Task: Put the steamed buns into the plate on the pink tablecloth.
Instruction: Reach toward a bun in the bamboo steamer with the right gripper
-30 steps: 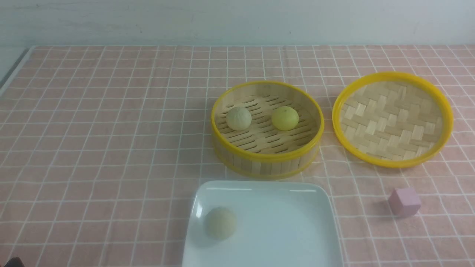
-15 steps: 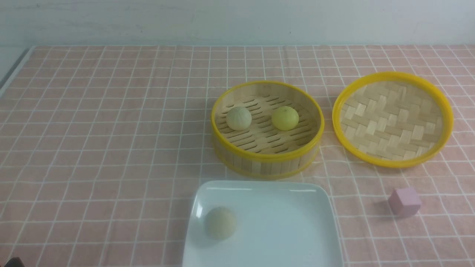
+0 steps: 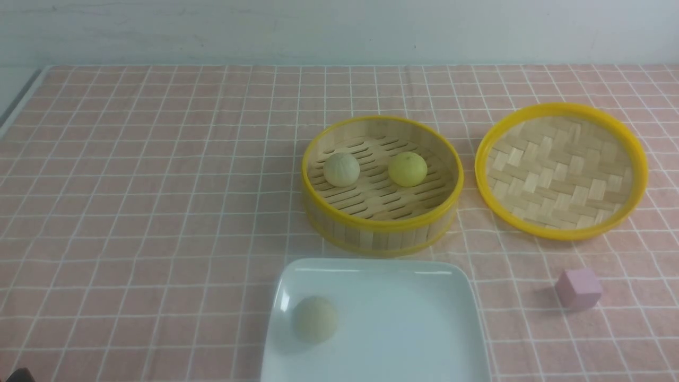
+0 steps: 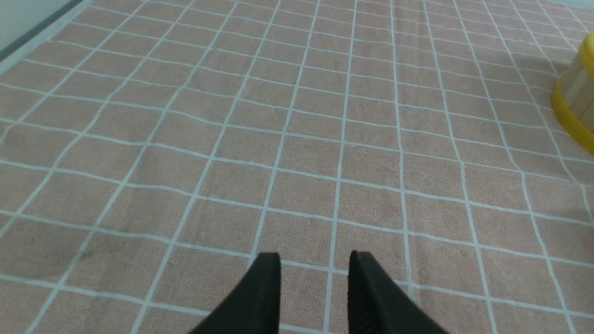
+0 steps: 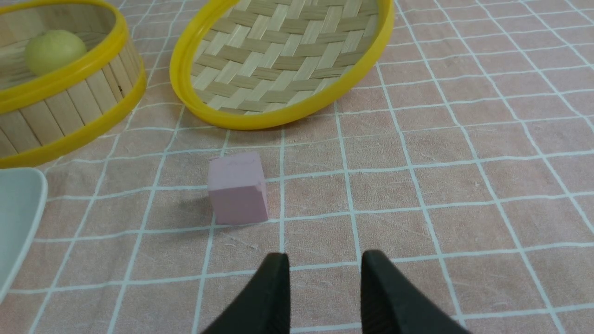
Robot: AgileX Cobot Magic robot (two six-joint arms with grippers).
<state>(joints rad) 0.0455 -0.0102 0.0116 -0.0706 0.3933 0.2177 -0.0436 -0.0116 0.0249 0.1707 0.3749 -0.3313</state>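
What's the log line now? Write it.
plate: beige bun | steamer: cream bun, yellow bun | left gripper: open, empty | right gripper: open, empty

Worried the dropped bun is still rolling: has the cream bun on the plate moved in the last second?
No. The cream bun lies at the same spot by the left rim of the plate, front view.

A plain, pale off-white wall [image 3: 339, 29] runs straight across behind the far edge of the counter [image 4: 28, 46], bare apart from a few faint smudges and scuffs. At the counter's far left corner a narrow pale margin of its top shows, bordered by a dark line [image 3: 16, 101] that slants along that side; the light surface beyond the line cannot be told apart as wall or floor. The light is soft, even and slightly cool, and shadows are faint with blurred edges.
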